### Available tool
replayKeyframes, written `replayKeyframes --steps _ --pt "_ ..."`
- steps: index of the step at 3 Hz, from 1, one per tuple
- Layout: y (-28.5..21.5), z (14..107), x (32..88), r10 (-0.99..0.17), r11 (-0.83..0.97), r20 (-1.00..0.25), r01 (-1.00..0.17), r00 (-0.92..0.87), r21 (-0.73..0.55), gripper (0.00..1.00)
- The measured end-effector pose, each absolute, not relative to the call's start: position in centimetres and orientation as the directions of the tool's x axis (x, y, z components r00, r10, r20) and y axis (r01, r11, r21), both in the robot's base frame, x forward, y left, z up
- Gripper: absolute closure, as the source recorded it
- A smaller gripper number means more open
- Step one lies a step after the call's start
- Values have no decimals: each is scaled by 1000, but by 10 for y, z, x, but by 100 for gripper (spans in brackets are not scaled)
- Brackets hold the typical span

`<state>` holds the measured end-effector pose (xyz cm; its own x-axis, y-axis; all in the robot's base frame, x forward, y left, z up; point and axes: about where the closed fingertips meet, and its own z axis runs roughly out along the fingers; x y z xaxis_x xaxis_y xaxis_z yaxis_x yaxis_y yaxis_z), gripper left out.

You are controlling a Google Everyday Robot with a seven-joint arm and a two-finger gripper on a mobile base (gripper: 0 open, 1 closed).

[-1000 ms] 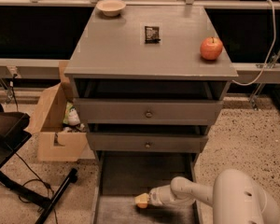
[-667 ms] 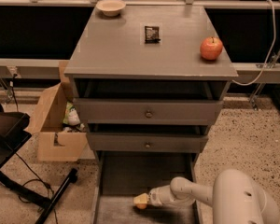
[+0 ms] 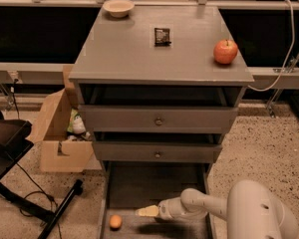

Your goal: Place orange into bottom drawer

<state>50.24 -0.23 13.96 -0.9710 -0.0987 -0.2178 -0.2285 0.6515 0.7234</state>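
Camera view, nearest first: my pale-tipped gripper lies low inside the long shallow grey bottom drawer, which stands open toward the camera. I cannot tell whether the gripper is parted or closed. The small round smooth orange fruit rests on the drawer floor near the left wall, just beside my gripper's tip but apart from it. Being round, it shows no long axis. Bare drawer floor lies behind both. Above are two grey drawers with round knobs. On the grey cabinet top sit a red apple near the right edge, a small black packet with unreadable writing, and a pale bowl at the far edge.
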Motion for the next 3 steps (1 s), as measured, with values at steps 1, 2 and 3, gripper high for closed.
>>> replayKeyframes --steps 1,2,3 --pt "-3 143 502 -101 650 -220 -231 -970 723 19" --pt "-13 200 490 -139 627 -259 -287 -956 724 42" --pt "-51 279 460 -165 618 -297 -333 -941 712 65"
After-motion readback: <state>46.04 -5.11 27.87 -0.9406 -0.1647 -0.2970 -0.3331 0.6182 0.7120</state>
